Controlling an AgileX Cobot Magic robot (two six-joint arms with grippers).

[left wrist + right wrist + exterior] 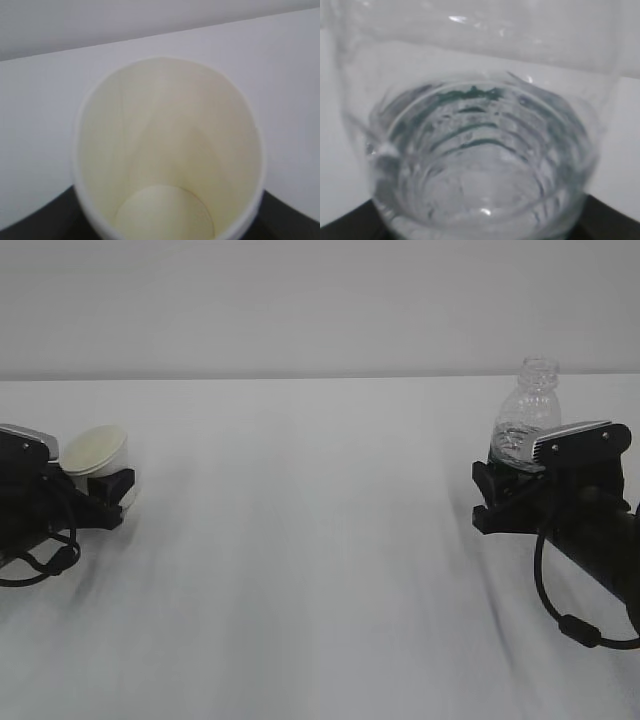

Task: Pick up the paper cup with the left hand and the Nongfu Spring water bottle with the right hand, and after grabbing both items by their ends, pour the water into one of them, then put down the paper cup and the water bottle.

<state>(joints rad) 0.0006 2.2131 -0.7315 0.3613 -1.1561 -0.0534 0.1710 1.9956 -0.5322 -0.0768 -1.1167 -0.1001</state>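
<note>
The left tool [112, 492] grips the cup [95, 452] by its base at the far left of the counter [300, 540]; the cup tilts, its mouth turned up and toward the left. The right tool [497, 498] grips the bottle [525, 420] low on its body, upright at the far right, uncapped, with water [480, 165] in it. The two are well apart, so pouring probably requires bringing them together at the centre, the bottle's neck tipped over the cup.
</note>
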